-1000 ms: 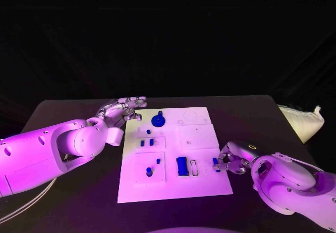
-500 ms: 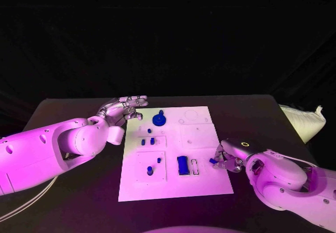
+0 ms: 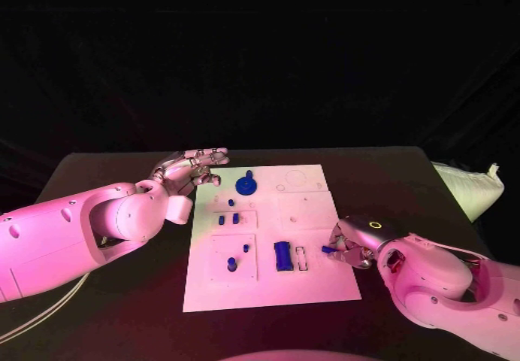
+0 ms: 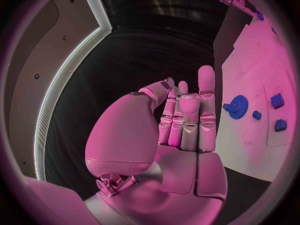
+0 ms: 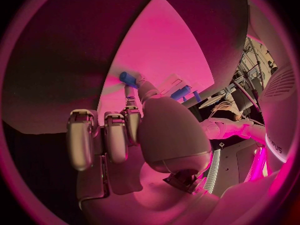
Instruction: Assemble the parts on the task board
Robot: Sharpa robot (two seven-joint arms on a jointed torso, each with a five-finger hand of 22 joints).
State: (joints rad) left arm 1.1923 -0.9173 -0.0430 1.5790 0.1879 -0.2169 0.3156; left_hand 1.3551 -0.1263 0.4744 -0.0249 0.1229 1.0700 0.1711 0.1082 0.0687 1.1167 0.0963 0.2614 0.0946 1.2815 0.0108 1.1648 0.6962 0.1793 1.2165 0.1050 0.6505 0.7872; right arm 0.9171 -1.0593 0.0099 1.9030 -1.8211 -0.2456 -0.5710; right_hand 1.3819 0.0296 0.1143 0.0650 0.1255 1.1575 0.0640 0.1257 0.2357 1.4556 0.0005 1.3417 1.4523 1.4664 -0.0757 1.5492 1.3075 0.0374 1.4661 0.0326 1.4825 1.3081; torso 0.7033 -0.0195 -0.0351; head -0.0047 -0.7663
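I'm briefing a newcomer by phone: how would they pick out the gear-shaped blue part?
Start at the white task board mid-table. Go to its far edge, near the raised left hand. The gear-shaped part is there: round and toothed, wider than the small blue pegs nearer the robot.

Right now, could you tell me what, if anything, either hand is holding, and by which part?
The right hand pinches a small blue part by one end at its fingertips. The left hand holds nothing.

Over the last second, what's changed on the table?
The right hand, pinching a small blue part in its fingers, has moved slightly inward over the task board, toward the blue block. The left hand stayed raised and empty by the blue gear; the other parts stayed put.
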